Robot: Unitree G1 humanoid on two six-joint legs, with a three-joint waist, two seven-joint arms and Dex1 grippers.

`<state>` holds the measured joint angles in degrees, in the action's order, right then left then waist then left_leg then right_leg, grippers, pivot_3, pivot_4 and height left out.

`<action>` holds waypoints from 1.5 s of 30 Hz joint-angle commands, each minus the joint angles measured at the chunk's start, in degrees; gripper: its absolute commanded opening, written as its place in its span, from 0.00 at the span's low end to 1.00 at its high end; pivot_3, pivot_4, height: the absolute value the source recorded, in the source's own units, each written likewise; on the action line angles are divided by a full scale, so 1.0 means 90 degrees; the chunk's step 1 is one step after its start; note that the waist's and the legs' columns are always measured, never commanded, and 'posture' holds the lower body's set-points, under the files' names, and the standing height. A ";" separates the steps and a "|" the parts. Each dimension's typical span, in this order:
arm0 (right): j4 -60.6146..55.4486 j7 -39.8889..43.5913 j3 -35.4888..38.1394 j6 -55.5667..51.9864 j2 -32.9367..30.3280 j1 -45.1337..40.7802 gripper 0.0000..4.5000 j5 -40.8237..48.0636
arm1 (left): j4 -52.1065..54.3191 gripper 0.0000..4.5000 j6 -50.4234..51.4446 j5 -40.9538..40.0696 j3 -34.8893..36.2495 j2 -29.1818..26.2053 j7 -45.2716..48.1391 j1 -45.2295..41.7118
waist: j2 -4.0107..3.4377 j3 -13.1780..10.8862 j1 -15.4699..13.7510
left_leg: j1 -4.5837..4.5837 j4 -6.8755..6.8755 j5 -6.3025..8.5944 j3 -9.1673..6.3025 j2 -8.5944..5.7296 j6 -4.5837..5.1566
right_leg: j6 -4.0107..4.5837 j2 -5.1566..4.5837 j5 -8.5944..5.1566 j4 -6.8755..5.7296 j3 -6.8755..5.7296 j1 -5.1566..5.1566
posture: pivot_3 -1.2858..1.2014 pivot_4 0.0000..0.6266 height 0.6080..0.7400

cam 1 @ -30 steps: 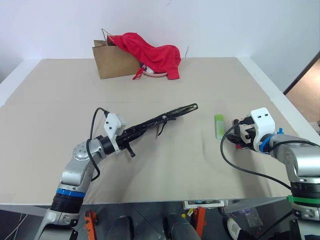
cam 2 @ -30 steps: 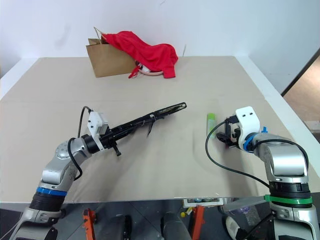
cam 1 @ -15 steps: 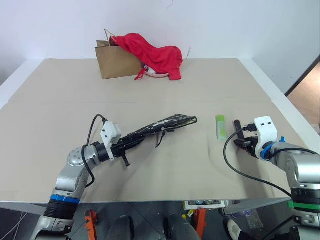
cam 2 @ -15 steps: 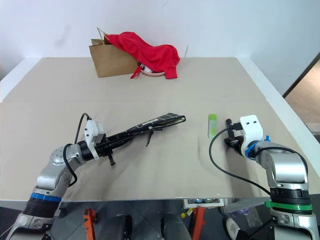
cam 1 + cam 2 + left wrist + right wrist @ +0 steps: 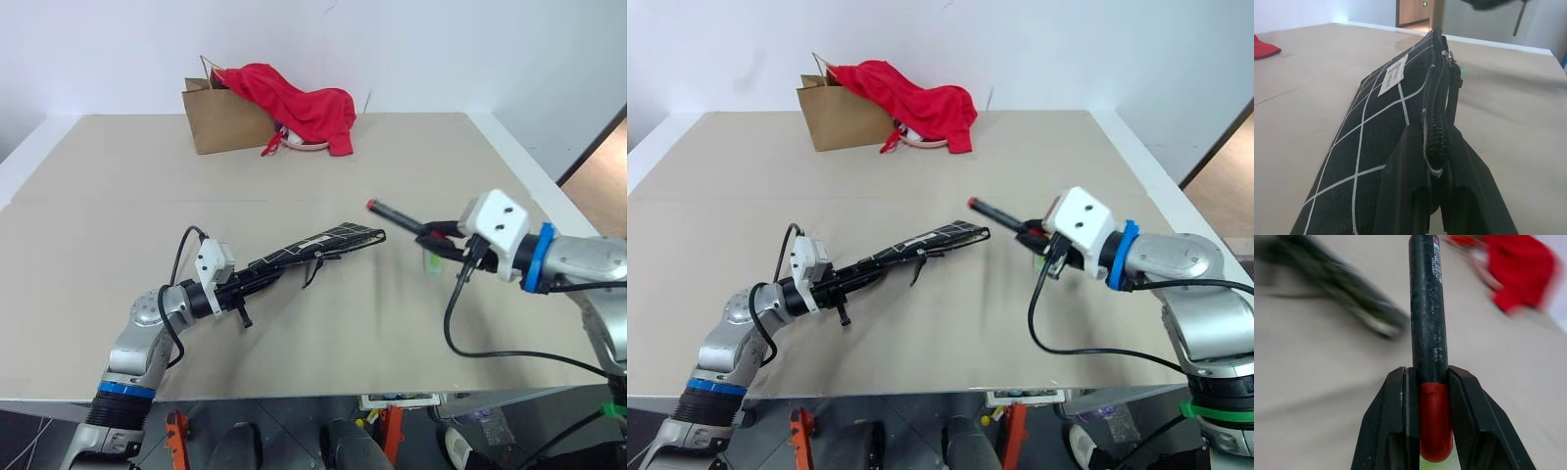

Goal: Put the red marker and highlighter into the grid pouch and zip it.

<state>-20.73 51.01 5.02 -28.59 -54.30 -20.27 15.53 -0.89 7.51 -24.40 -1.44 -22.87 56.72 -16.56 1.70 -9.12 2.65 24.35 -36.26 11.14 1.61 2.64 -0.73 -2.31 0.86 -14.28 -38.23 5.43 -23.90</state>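
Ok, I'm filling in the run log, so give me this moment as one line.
left pincer: shut on pouch | right pincer: shut on marker, raised beside pouch | highlighter: on table

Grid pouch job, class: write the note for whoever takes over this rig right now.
Left gripper: jaws shut on the grid pouch at its zipper edge, holding it out over the table.
Right gripper: jaws shut on the red marker, raised, its far tip aimed toward the pouch's far end.
Highlighter: on the table beneath the right gripper, mostly hidden.
Done: marker picked up.
Left: insert marker, then highlighter, then zip.
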 commanded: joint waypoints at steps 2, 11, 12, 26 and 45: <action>-0.0250 0.0752 -0.0573 0.0566 -0.0577 -0.0231 0.17 -0.0385 | 0.0089 0.00 -0.0076 -0.0104 0.0067 0.0048 0.0021 -0.0065 | 0.0000 -0.0001 -0.0005 | 0.0000 -0.0004 0.0000 0.0005 -0.0005 0.0000 | -0.0005 -0.0009 0.0003 0.0000 0.0003 0.0000 | 0.52 0.24 1.00; 0.0404 0.0906 -0.1004 0.1064 -0.0508 -0.0562 0.17 -0.0957 | 0.0140 0.00 -0.0073 -0.0135 0.0053 0.0028 0.0087 -0.0032 | -0.0001 -0.0002 -0.0008 | -0.0001 -0.0010 -0.0001 0.0011 -0.0004 -0.0002 | -0.0002 -0.0011 0.0006 0.0000 0.0003 -0.0002 | 0.52 0.24 1.00; 0.0455 0.0918 -0.1037 0.1086 -0.0492 -0.0593 0.17 -0.0987 | 0.0153 0.00 -0.0076 -0.0132 0.0044 0.0016 0.0108 -0.0023 | -0.0001 -0.0002 -0.0007 | -0.0001 -0.0009 -0.0001 0.0011 -0.0004 -0.0002 | -0.0002 -0.0011 0.0006 0.0000 0.0003 -0.0002 | 0.52 0.24 1.00; 0.0686 0.1358 -0.0727 0.1190 -0.0610 -0.0576 0.17 -0.0758 | 0.0189 0.00 -0.0329 0.0019 -0.0019 -0.0139 0.0322 0.0135 | -0.0001 -0.0002 -0.0013 | -0.0001 -0.0009 -0.0001 0.0009 -0.0004 -0.0002 | -0.0001 -0.0011 0.0006 -0.0001 0.0003 -0.0001 | 0.52 0.24 1.00; 0.0565 0.1542 -0.0432 0.0942 -0.0644 -0.0416 0.17 -0.0394 | 0.0147 0.00 -0.0334 0.0016 -0.0005 -0.0186 0.0392 0.0109 | -0.0001 -0.0002 -0.0012 | -0.0001 -0.0013 -0.0002 0.0010 -0.0003 -0.0002 | -0.0002 -0.0009 0.0009 -0.0002 0.0002 -0.0001 | 0.52 0.24 1.00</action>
<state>-14.93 64.89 -1.76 -19.96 -60.13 -22.63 10.71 -1.09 5.36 -23.92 -1.95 -23.90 59.65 -15.60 1.69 -9.14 2.54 24.33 -36.38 11.13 1.69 2.62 -0.75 -2.33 0.78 -14.19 -38.25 5.45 -23.91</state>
